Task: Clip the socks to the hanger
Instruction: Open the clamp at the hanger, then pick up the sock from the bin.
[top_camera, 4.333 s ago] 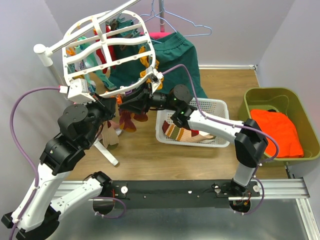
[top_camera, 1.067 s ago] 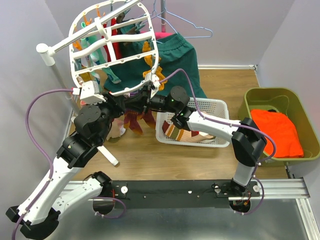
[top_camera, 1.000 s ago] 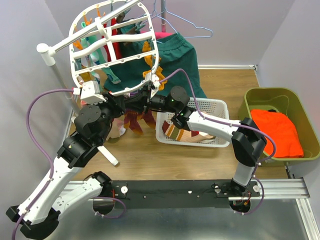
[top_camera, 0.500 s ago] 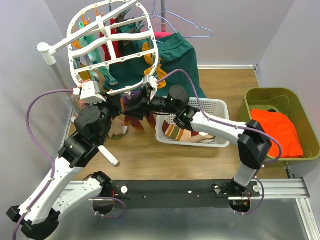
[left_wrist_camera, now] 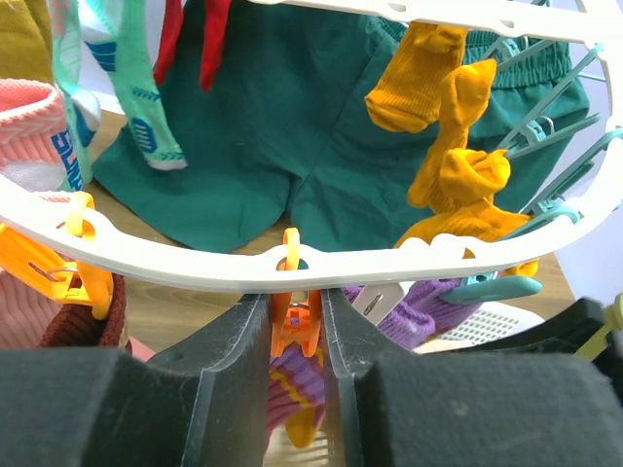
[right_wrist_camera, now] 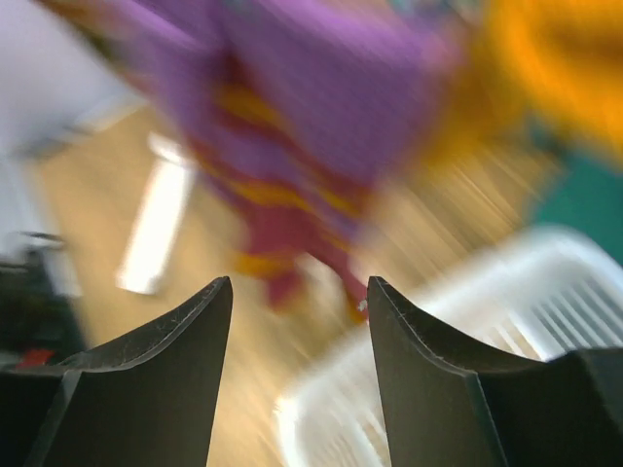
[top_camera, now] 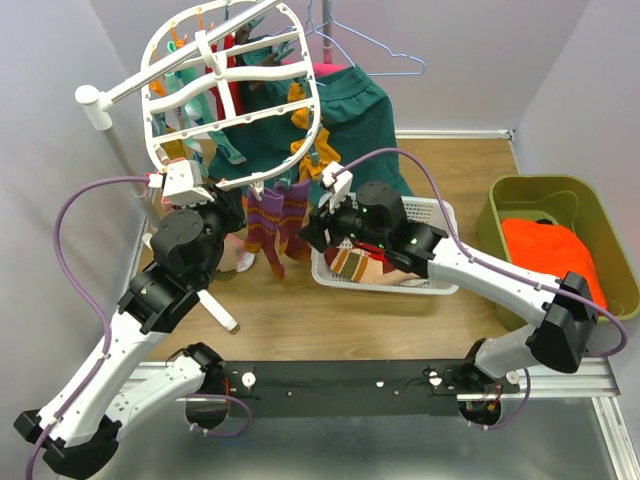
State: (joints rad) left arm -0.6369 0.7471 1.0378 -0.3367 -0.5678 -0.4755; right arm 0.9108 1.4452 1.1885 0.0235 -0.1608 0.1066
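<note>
Left wrist view: the left pincer (left_wrist_camera: 295,313) is pressed together on an orange clip (left_wrist_camera: 299,336) dangling from the near rim of the white hanger (left_wrist_camera: 195,265). A purple-and-yellow striped sock (left_wrist_camera: 292,389) hangs to the right of that clip, partly seen through the gap between the fingers. Mustard socks (left_wrist_camera: 458,175) hang further right on the frame, with a dark green garment (left_wrist_camera: 292,126) behind. The right pincer (right_wrist_camera: 299,287) is spread apart and grips nothing, near the sock but clear of it, above the white mesh basket (top_camera: 440,210) on the desk (top_camera: 300,300).
</note>
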